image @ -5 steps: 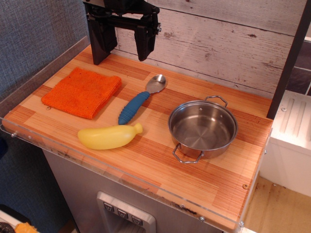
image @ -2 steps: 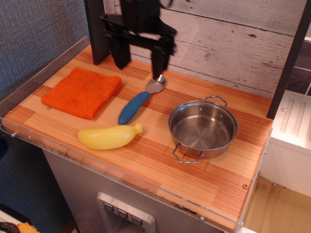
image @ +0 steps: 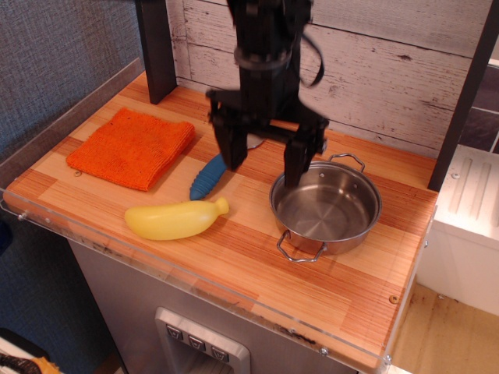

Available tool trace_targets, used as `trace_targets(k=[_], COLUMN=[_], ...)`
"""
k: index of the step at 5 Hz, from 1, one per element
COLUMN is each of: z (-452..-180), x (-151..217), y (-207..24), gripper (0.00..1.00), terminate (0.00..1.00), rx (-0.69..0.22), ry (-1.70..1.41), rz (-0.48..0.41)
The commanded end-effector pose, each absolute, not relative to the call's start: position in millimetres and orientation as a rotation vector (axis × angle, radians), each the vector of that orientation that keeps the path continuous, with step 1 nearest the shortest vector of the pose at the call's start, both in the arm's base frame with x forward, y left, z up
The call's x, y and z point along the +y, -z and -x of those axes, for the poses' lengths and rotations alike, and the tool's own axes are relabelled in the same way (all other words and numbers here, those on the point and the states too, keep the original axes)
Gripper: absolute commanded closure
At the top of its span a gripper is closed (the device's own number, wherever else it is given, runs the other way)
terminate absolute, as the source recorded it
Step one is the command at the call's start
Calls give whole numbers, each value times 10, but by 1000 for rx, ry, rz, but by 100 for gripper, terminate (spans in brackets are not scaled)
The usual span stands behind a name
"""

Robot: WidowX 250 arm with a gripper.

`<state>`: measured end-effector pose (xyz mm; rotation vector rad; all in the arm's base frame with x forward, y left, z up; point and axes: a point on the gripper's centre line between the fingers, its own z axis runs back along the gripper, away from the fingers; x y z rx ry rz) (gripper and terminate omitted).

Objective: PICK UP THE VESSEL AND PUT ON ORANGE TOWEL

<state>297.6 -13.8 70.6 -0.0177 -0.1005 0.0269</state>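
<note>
The vessel [image: 327, 206], a shallow shiny steel pot with two wire loop handles, stands on the right half of the wooden table. The orange towel [image: 132, 146] lies folded at the left. My black gripper [image: 263, 167] hangs open and empty in the middle, just left of the pot. Its right finger [image: 296, 162] is at the pot's left rim and its left finger [image: 231, 150] is over the spoon.
A blue-handled metal spoon [image: 208, 178] lies between towel and pot, its bowl hidden behind my gripper. A yellow banana [image: 175, 220] lies near the front. A clear plastic rim [image: 195, 282] edges the wooden table. A plank wall stands behind and a dark post [image: 156, 48] at the back left.
My gripper has moved from the back left corner rightward and forward and come down beside the pot. It stays open. The objects have not moved.
</note>
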Motion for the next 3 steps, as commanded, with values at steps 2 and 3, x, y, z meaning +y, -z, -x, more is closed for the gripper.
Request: trace_targets(k=[2, 3], z=[-3039, -3101], x=[-222, -353], y=[-456, -328], gripper=[0, 0], terminate=[0, 0], rx=[-125, -132], ry=[-37, -14], rz=[4, -6])
